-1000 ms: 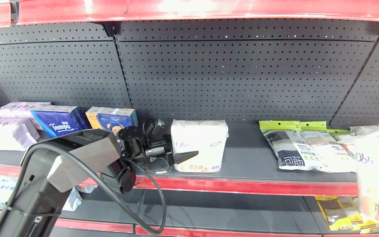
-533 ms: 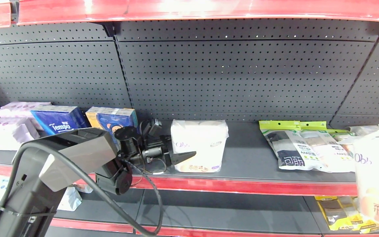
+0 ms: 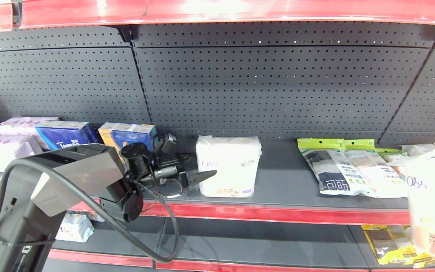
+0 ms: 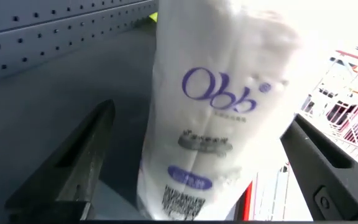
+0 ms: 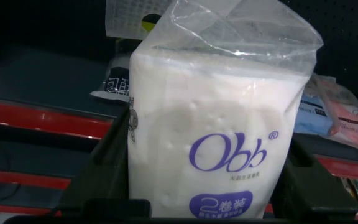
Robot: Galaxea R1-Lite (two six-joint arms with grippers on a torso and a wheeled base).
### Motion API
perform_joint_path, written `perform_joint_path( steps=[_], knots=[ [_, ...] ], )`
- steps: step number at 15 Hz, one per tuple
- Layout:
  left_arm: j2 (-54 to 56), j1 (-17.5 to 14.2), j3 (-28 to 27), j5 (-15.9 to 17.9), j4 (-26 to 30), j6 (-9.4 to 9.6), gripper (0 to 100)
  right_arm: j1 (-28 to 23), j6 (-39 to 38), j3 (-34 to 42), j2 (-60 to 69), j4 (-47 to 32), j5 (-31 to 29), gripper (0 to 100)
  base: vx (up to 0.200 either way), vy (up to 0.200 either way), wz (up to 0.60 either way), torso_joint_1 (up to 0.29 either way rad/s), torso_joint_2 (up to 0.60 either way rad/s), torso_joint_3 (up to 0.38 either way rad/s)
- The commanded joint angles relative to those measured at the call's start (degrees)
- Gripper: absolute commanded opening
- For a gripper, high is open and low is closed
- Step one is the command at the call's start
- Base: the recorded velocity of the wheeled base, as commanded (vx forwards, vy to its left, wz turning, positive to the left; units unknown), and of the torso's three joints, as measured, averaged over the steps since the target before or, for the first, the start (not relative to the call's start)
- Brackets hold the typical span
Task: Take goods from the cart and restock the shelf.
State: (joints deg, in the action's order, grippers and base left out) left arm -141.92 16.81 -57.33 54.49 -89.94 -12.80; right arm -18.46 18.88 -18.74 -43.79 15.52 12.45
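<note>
A white pack of tissue rolls point(image 3: 229, 166) stands upright on the dark shelf point(image 3: 285, 181), near its front edge. My left gripper point(image 3: 201, 175) is open just left of it, fingertips level with the pack's near side. In the left wrist view the pack point(image 4: 219, 124) stands ahead, with the two fingers point(image 4: 73, 168) wide apart on either side and not touching it. My right gripper point(image 5: 204, 186) is shut on a second white pack point(image 5: 210, 137), which fills the head view's right edge point(image 3: 434, 200), in front of the shelf.
Blue point(image 3: 68, 138), orange-blue point(image 3: 128, 135) and lilac tissue packs point(image 3: 6, 151) crowd the shelf's left. Green-topped bags point(image 3: 346, 170) lie at its right. Bare shelf lies between the white pack and the bags. Yellow packs point(image 3: 391, 245) sit on the lower shelf. A wire cart point(image 4: 353, 93) stands behind.
My left arm has drawn back to the left, away from the pack on the shelf, with its fingers open. That pack has stayed put. The right arm has held still.
</note>
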Motion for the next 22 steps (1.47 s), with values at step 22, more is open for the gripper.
perform_joint_path(
  steps=[22],
  knots=[
    [14.3,-11.7,22.7,3.9,-0.1,3.13,100,0.1,-0.1,-0.2,-2.6,0.1,0.2,0,0.000,0.000,0.00,0.000,0.00,0.000]
  ],
)
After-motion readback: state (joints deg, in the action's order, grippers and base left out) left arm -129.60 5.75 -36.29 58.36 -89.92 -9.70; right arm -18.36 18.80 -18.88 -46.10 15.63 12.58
